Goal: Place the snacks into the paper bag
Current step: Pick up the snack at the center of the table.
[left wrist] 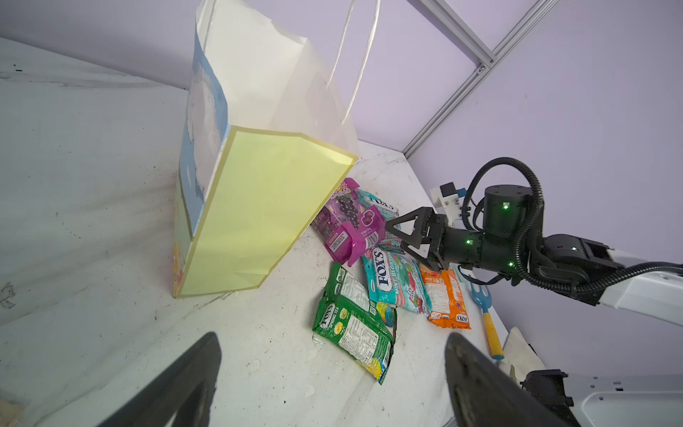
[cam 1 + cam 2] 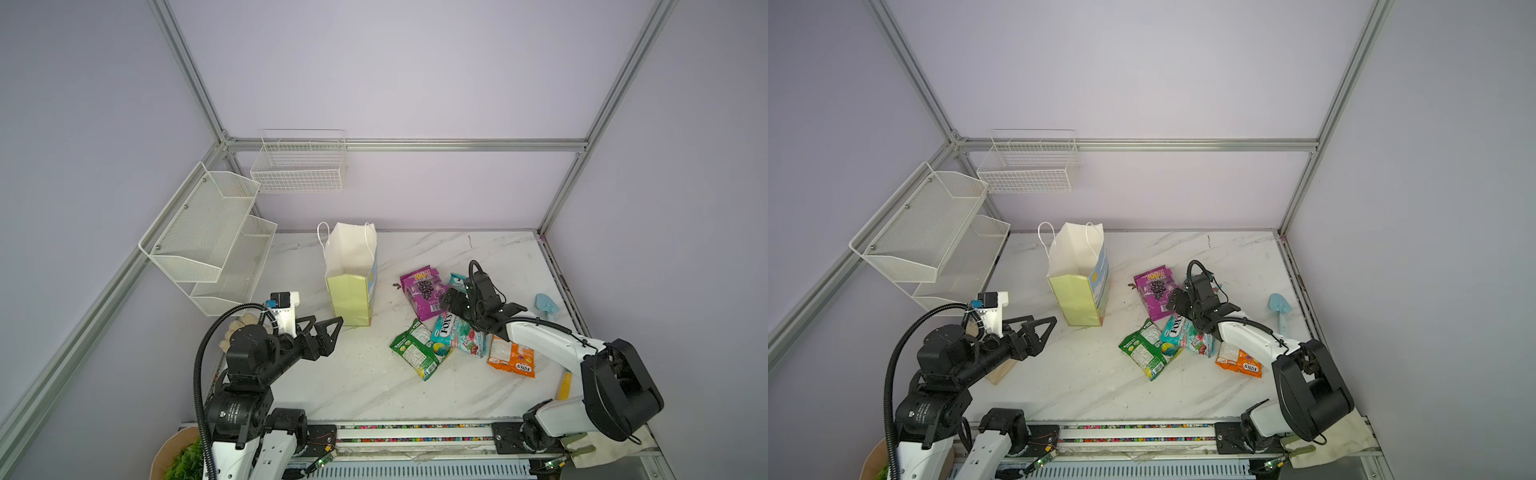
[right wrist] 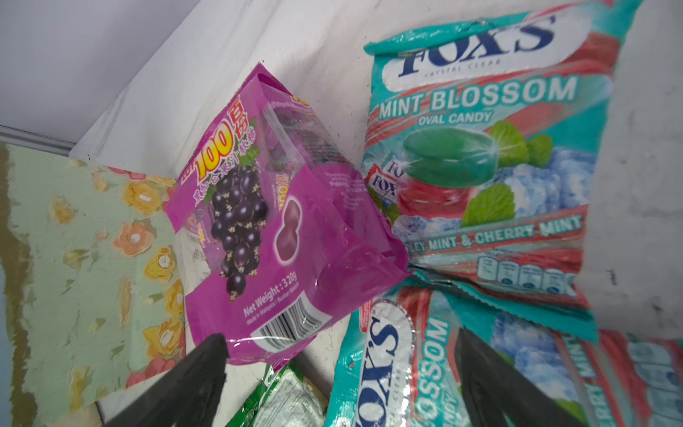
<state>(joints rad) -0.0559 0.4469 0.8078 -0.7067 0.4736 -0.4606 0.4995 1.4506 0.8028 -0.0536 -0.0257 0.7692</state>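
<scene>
Five flat glossy candy packets (image 2: 419,349) sit right of the tall yellow-green paper gift bag (image 2: 349,291). Left gripper (image 2: 328,321) and right gripper (image 1: 394,235) are both wide open, empty. Overlapping packets might get dragged along together.

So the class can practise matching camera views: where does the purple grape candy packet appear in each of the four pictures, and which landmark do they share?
Top view: purple grape packet lies mid-table, right of the paper bag.
Top view: same spot, near the picture's centre.
Left wrist: near the middle, just beyond the bag's yellow-green side.
Right wrist: large, near the middle, beside the bag's flowered face.
Shared landmark: the paper bag, next to the packet in every view.
</scene>
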